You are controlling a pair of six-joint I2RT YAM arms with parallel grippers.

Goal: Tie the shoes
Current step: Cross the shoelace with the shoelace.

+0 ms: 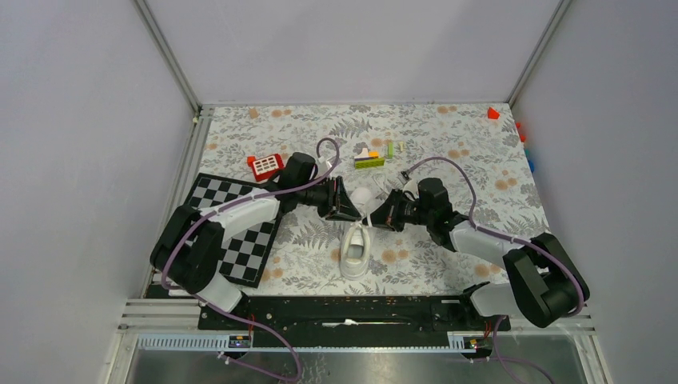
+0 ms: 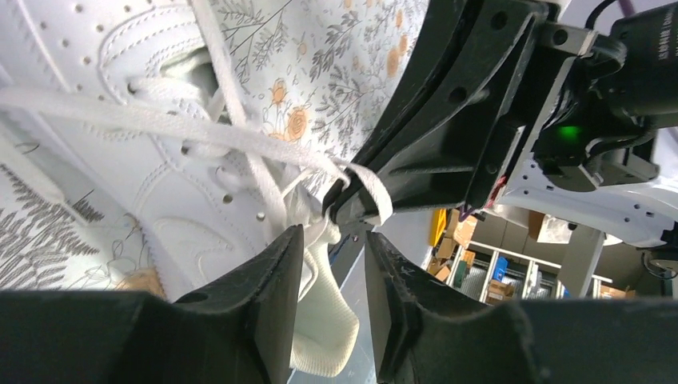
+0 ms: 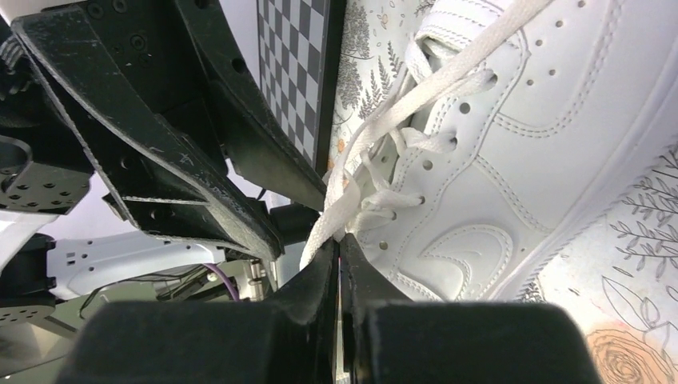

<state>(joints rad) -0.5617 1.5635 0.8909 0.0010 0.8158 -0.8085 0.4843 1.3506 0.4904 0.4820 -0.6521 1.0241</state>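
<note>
A checkerboard mat [image 1: 237, 250] is being overlapped by the left arm, well behind its gripper. The left gripper [image 2: 334, 236] is being held partly open, its fingers [image 2: 272, 304] kept a modest gap apart; a soft white strip is hanging in that gap against one finger, and whether it is being pinched cannot be told. The all-white sneaker [image 1: 355, 250] is lying on the floral cloth [image 1: 448, 136] just below the tips of both grippers and between them, its laced upper being faced by both wrist cameras. A white lace [image 3: 345, 172] is being stretched from the sneaker's eyelets up to the right gripper [image 3: 339, 248], whose fingers are being pressed fully together with the lace clamped at their tips. The two grippers are being held tip to tip, nearly touching, directly over the sneaker.
</note>
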